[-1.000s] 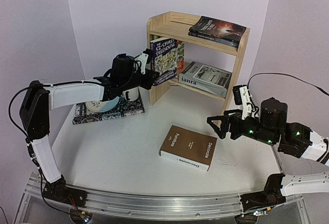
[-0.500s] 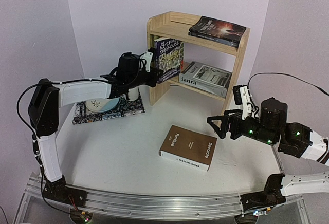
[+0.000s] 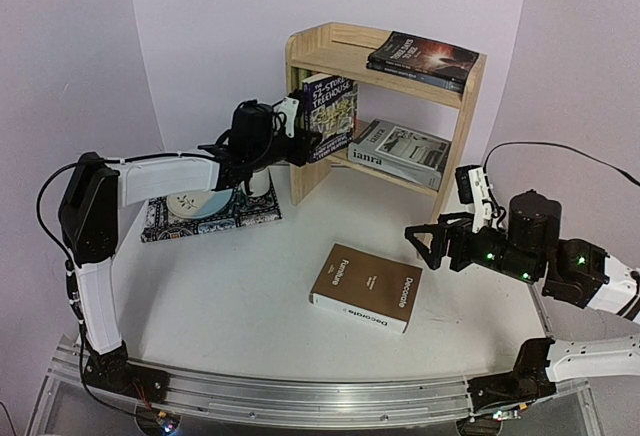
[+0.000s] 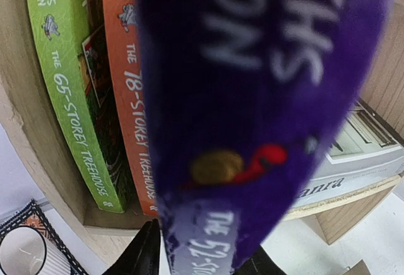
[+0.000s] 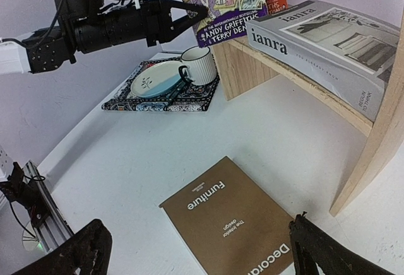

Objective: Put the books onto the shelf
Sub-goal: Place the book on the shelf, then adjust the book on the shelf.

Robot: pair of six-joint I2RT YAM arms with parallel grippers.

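Lilac walls curve behind the white tabletop [image 3: 240, 286]. The left gripper [image 3: 300, 148] has its fingers [image 4: 142, 259] on either side of the blue book's [image 3: 328, 116] spine; I cannot tell whether they pinch it. Since a second ago, arm and book have shifted slightly right, further into the shelf [image 3: 330, 51], by the orange book [image 4: 129, 130] and the green book [image 4: 69, 111]. The right gripper [image 3: 425, 241] hangs wide open as before, near Decorate [image 3: 365, 288], which lies flat and unmoved. The blurred blue spine hides most of the left wrist view.

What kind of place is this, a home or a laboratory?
Probably a robot test bench: the left arm and right arm bolted to a metal rail at the table edge, bare pale walls, and just a pine shelf and place mat as props.
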